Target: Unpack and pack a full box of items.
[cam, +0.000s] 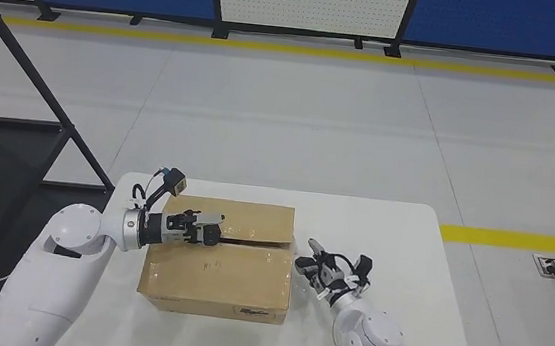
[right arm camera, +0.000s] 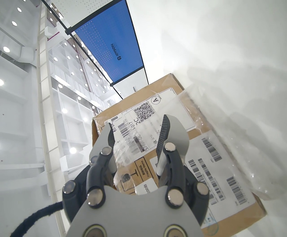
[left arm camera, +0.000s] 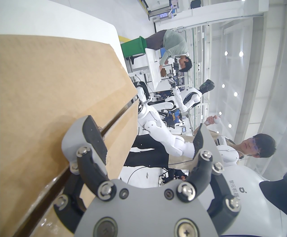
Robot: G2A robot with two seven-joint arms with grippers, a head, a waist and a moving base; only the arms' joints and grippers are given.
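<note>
A brown cardboard box (cam: pixel 218 268) lies on the white table (cam: pixel 392 234), its top flaps closed with a narrow seam between them. My left gripper (cam: pixel 210 231) hovers open over the box top at that seam. In the left wrist view one fingertip (left arm camera: pixel 94 134) rests against the flap edge of the box (left arm camera: pixel 44 85), and the other is off the box in the air. My right gripper (cam: pixel 307 256) stands open beside the box's right end. In the right wrist view its fingers (right arm camera: pixel 166 132) frame the labelled, taped side of the box (right arm camera: pixel 201 143).
A black metal frame (cam: pixel 23 98) stands off the table's left side. Blue and white partition panels (cam: pixel 304 0) close off the far floor. The tabletop extends to the right of the box as far as its edge (cam: pixel 448 280).
</note>
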